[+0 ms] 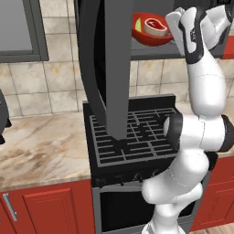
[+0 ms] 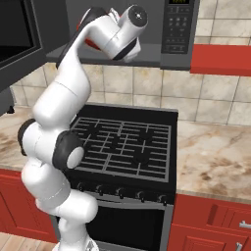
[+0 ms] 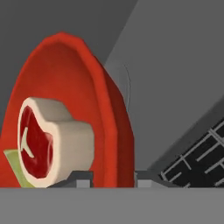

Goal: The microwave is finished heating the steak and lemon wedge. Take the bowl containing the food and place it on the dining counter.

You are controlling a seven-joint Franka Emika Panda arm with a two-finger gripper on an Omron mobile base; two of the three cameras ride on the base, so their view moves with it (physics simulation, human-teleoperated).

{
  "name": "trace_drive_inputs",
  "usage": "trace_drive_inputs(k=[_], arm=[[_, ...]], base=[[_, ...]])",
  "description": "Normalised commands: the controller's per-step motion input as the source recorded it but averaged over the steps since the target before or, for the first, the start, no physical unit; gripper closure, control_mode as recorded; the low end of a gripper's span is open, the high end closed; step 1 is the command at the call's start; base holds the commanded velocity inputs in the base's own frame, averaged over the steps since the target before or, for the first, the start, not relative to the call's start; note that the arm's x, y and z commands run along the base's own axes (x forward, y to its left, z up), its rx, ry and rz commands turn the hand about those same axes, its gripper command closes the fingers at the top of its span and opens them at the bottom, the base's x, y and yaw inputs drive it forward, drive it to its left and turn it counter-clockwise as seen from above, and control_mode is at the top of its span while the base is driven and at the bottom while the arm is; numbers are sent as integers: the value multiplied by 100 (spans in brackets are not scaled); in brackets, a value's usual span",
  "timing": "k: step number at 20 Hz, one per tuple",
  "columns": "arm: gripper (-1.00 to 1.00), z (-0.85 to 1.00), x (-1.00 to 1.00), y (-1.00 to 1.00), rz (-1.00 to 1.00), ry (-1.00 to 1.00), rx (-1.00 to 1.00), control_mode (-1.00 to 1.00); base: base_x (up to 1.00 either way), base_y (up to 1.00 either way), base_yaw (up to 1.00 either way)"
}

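Observation:
The microwave (image 2: pixel 179 24) hangs above the stove with its dark door (image 1: pixel 105 68) swung wide open. Inside it sits the red bowl (image 1: pixel 153 34), and the steak (image 1: pixel 155 25) and lemon wedge (image 1: pixel 137 22) lie in it. In the hand view the bowl (image 3: pixel 87 78) appears rolled on its side, holding the steak (image 3: pixel 48 142) and a sliver of lemon wedge (image 3: pixel 15 168). My gripper (image 3: pixel 114 178) reaches into the microwave, shut on the bowl's near rim, one fingertip on each side of it. The dining counter is out of view.
A black stove (image 1: pixel 132 132) with grates stands directly below the microwave. Marble counter (image 1: pixel 41 146) flanks it on both sides over red cabinets (image 2: pixel 215 215). The open door hangs over the stove's left half. A tiled wall (image 2: pixel 137 83) is behind.

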Motion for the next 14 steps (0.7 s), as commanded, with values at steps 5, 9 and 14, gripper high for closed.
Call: trace_drive_inputs(k=[5, 9, 14], arm=[[100, 0, -100, -32, 0, 0, 2, -100], [100, 0, -100, -30, 0, 9, 0, -100], [100, -18, -100, -32, 0, 14, -1, -100]], base=[[0, 0, 0], [0, 0, 0], [0, 0, 0]])
